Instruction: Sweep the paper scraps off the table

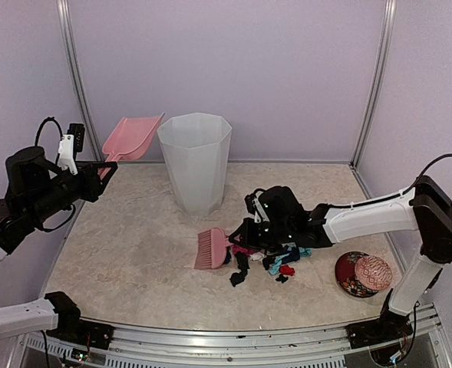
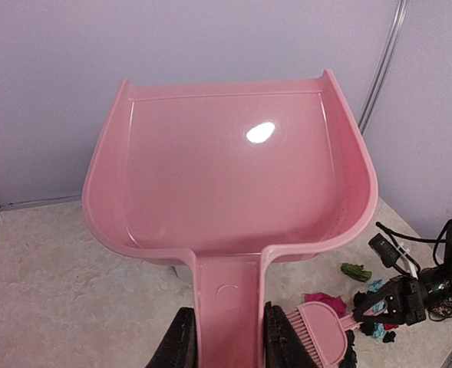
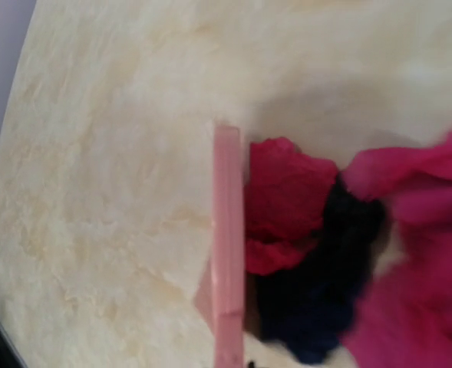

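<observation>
Near right, a round red patterned dish (image 1: 347,280) sits on the beige marble-speckled table (image 1: 133,253). Just left of it, the paper scraps (image 1: 275,264) (magenta, black, teal and red bits) are piled mid-table, right of centre. The right gripper (image 1: 242,234) is low over the pile, jaws pressed together on the handle of a pink hand brush (image 1: 212,249), its bristles at the pile's left edge. Behind stands a white translucent faceted bin (image 1: 196,157). Far left, the left gripper (image 2: 229,341) pinches the handle of a pink plastic dustpan (image 2: 226,184), held up off the table.

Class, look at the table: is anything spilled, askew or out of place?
Yes: crumpled paper scraps lie strewn on the table beside the pink brush, near the white bin, not inside it.
</observation>
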`<action>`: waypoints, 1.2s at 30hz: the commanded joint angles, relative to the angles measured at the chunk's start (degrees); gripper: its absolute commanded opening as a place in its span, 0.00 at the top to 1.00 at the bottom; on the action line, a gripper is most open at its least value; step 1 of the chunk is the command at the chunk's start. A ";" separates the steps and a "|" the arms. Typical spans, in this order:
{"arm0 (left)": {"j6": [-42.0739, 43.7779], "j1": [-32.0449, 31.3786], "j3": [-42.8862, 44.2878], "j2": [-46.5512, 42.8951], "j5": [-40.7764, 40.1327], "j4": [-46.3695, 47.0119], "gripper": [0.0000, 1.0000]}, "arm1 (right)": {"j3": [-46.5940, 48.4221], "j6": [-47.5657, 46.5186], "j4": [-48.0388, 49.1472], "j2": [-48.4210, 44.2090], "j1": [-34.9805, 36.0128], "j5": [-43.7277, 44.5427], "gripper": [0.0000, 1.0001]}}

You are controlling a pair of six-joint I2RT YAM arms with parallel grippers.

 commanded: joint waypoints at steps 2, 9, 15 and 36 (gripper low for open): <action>-0.64 0.48 -0.27 0.57 1.82 1.84 1.00 | -6.33 -0.12 -8.66 -10.41 -2.98 6.79 1.00; 0.20 -0.03 -0.13 0.63 3.16 1.82 1.00 | -11.60 -2.71 -15.91 -23.05 -6.13 10.91 1.00; 1.37 -3.71 0.39 0.97 5.96 1.72 1.00 | -9.06 -9.28 -21.99 -32.72 -7.42 16.47 1.00; -7.85 -39.44 -2.52 13.05 -16.06 -4.36 1.00 | -0.58 -43.64 -27.99 -32.97 -16.16 28.09 1.00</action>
